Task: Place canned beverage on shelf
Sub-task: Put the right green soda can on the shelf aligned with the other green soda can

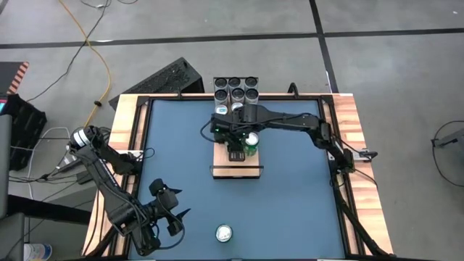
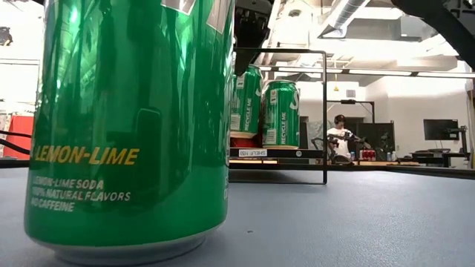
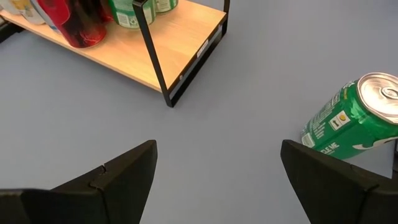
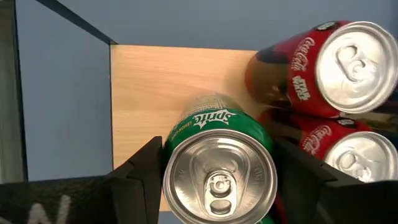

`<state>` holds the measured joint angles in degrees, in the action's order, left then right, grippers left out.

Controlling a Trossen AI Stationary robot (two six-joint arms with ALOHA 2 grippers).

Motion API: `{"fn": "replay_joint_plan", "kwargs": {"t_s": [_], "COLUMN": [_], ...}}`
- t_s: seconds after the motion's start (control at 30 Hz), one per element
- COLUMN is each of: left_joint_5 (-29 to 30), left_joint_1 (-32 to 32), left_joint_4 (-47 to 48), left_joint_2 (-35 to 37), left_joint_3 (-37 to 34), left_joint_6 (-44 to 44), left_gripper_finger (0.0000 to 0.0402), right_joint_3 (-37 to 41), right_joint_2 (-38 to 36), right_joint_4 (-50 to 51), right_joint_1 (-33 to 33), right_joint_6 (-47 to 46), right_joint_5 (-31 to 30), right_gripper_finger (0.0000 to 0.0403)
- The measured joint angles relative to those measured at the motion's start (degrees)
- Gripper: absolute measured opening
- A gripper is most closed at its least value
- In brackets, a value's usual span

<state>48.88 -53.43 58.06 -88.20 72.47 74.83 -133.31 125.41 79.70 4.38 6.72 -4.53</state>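
Sprite can, green with a silver lid, stands upright between the two dark fingers of the right gripper, over the pale wood of the shelf. The fingers sit against its sides part-way closed, and are opening to let go of the can. Whether its base already rests on the plank cannot be told from the wrist view; in the high view it sits at the middle of the shelf, with the right gripper reaching in from the far right of the table.

Two red Coca-Cola cans stand just beside the green one, so one finger is on the side next to them. Bare plank remains on the can's other side, toward the black wire rail at the short end. Judging by this, the step in hand is setting the can down, with release under way.

The left gripper waits at the near edge of the blue table, fingers spread wide and empty. Near it stands another lemon-lime can, upright and untouched, filling the low view. More soda cans stand further along the shelf
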Motion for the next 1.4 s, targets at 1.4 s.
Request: {"fn": "replay_joint_plan", "kwargs": {"t_s": [1.4], "left_joint_5": [1.5], "left_joint_1": [0.0], "left_joint_4": [0.0], "left_joint_2": [0.0], "left_joint_3": [0.0], "left_joint_6": [-0.1], "left_gripper_finger": [0.033], "right_joint_3": [-1.6], "right_joint_2": [2.3], "right_joint_4": [2.6], "right_joint_1": [0.4], "right_joint_6": [3.3], "right_joint_5": [0.6], "right_gripper_finger": [0.0292]}}
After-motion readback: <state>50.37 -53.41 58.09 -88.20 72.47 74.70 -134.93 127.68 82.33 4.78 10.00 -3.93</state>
